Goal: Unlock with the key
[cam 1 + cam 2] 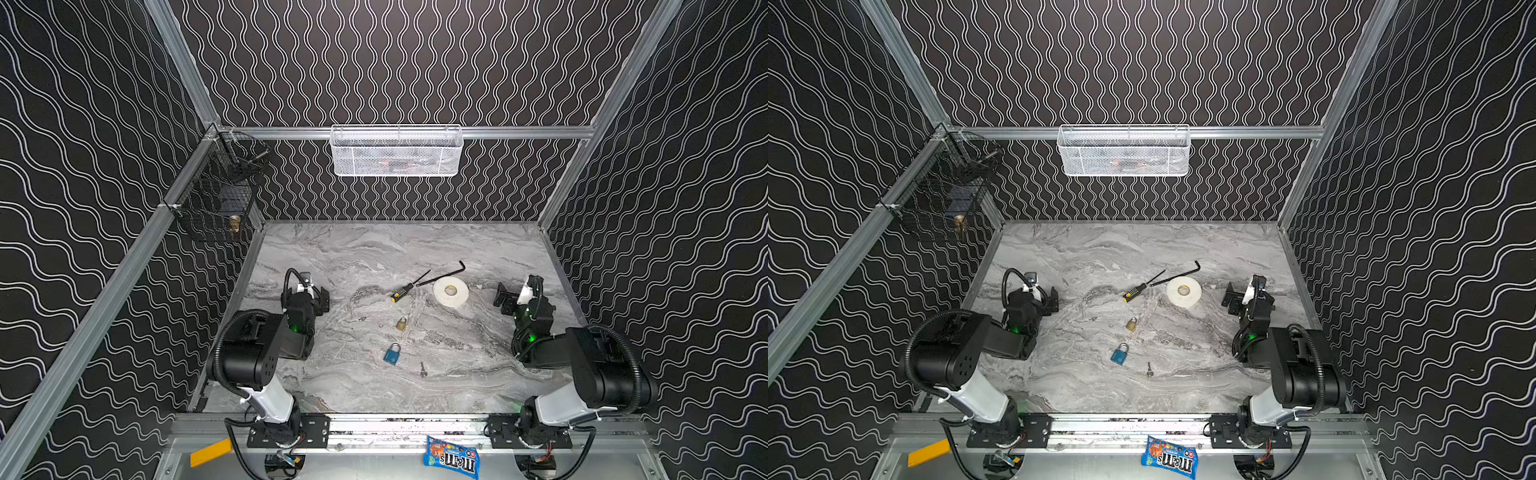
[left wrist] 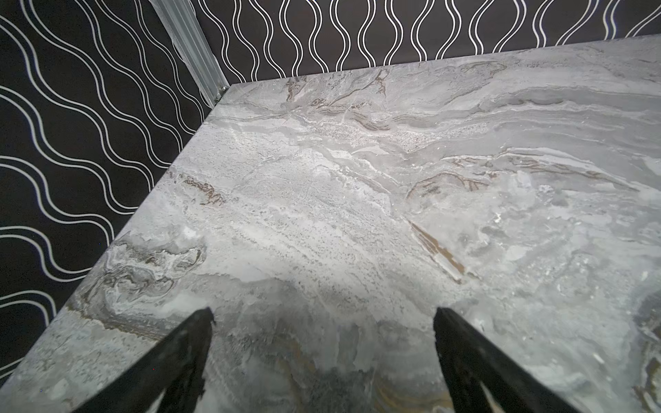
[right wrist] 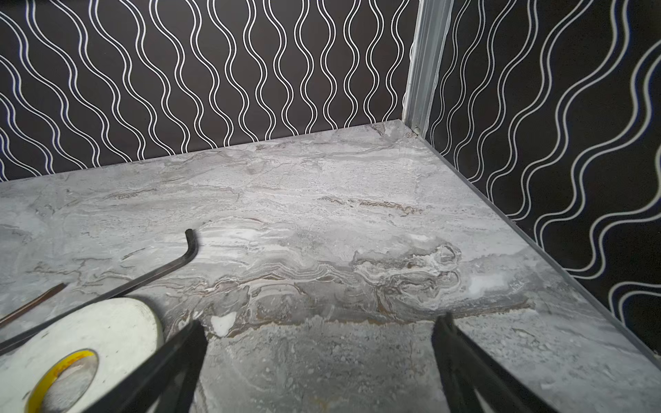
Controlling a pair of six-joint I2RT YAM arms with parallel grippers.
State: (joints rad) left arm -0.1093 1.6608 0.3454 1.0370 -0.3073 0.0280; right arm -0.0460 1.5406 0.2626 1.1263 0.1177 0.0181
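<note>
Hovering spread and empty: left gripper and right gripper. The key lies flat on the table, so a pinch could skate it away.

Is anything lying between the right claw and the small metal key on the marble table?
Nothing visible. Bare marble tabletop separates the open right claw from the small dark metal key; the white tape roll lies off that line, beside the claw.

screwdriver, hex key: on table | tape roll: just beside hex key | candy bag: front
</note>
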